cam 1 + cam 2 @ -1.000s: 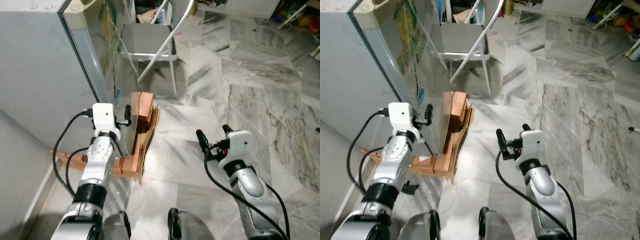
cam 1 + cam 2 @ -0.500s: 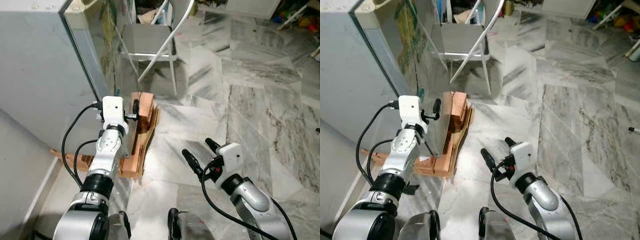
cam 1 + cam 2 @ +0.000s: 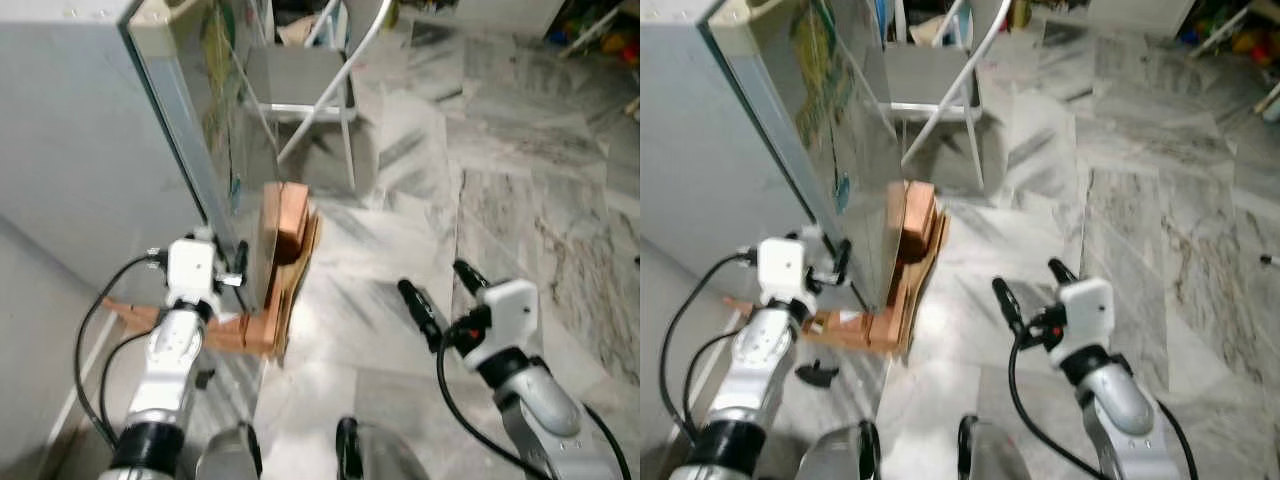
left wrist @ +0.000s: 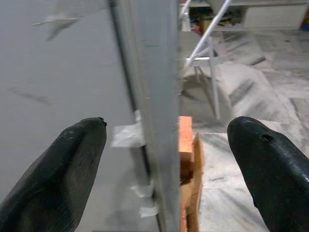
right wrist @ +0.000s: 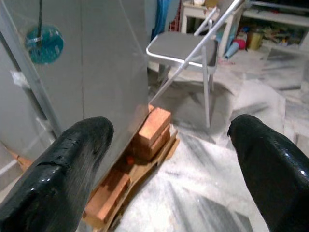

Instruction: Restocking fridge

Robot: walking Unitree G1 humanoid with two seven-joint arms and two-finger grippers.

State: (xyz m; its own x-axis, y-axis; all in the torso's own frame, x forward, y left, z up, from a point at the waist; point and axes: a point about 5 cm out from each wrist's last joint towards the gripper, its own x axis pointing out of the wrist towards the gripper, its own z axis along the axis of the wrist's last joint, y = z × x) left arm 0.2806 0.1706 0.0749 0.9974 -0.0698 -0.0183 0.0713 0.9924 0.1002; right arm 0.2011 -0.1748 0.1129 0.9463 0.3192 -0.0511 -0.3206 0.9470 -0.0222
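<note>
A grey fridge [image 3: 90, 150] stands at the left, its doors shut, its shiny door front [image 3: 850, 160] facing the room. My left gripper [image 3: 232, 272] is open and low at the fridge's front corner. In the left wrist view that corner edge [image 4: 149, 96] runs between the spread fingers [image 4: 58, 179], not touching them. My right gripper [image 3: 440, 292] is open over the marble floor, a little right of the fridge's base, with nothing between its fingers [image 5: 67, 164].
The fridge rests on orange bricks [image 5: 152, 130] and flattened cardboard [image 3: 290, 300]. A grey folding chair [image 3: 300, 80] stands behind it. A teal round magnet [image 5: 43, 38] hangs on the fridge door's front. Marble floor [image 3: 520, 170] stretches to the right.
My left gripper has dropped lower and back toward me along the fridge corner. The right gripper has risen and shifted right. The head views are now slightly blurred.
</note>
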